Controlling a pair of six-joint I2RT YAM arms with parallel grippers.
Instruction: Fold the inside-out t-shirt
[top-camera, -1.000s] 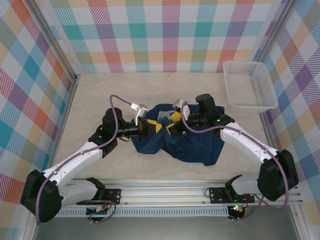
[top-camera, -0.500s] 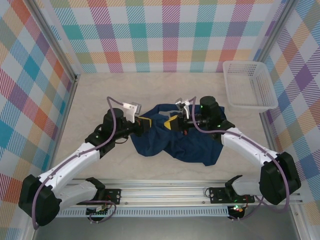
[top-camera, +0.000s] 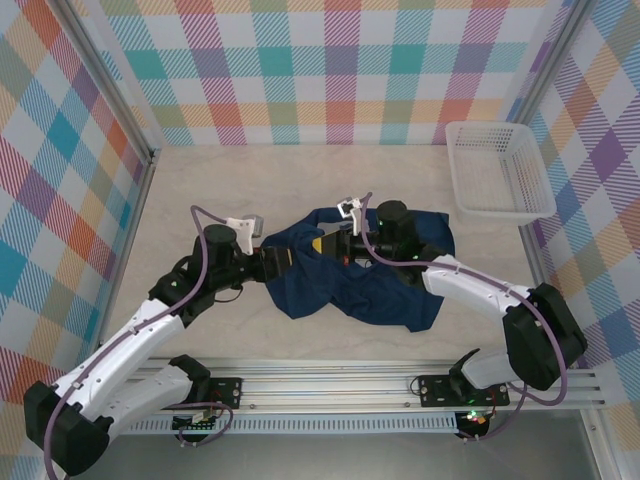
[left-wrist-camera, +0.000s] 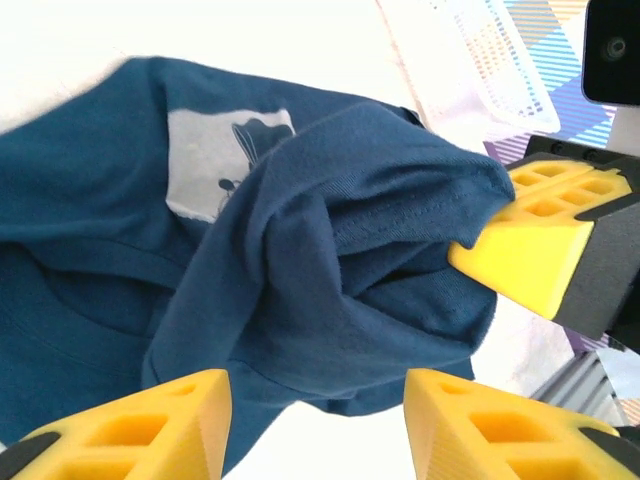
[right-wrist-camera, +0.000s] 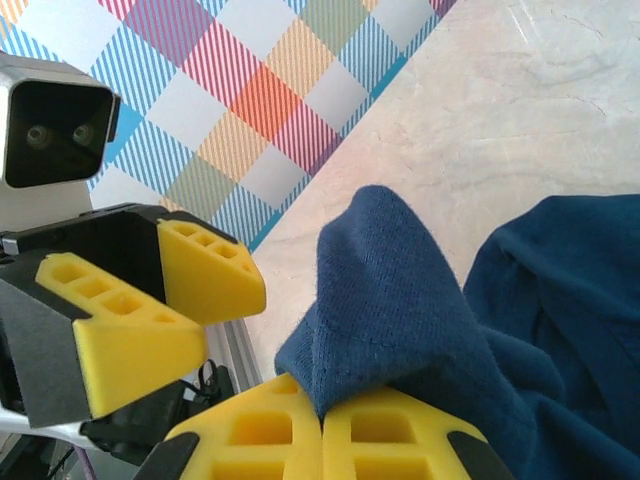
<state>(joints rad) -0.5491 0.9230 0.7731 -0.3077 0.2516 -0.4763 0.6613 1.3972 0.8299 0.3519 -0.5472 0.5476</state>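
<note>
While my right gripper (right-wrist-camera: 322, 425) is closed on a raised fold of the t-shirt (top-camera: 375, 290), my left gripper (left-wrist-camera: 315, 392) stands open, its yellow fingers (left-wrist-camera: 130, 425) wide apart and just in front of that fold. The two grippers face each other closely near the middle of the bench (top-camera: 200, 190).

Around them there is little. A white basket (top-camera: 497, 213) sits in the far right corner, near the right end of the t-shirt but not touching it. Checked walls (top-camera: 330, 70) close the bench on three sides. Between my left gripper and the fold nothing stands; only my right gripper itself covers the right side of the fold.

The t-shirt lies crumpled, in the centre and right of centre. Its long axis runs about left to right across the bench. The left end and the right end are about equally far from me. The pinched fold rises at the far left part. In the left wrist view a pale print (left-wrist-camera: 215, 160) shows on the cloth behind the fold. I cannot tell where the collar points.
</note>
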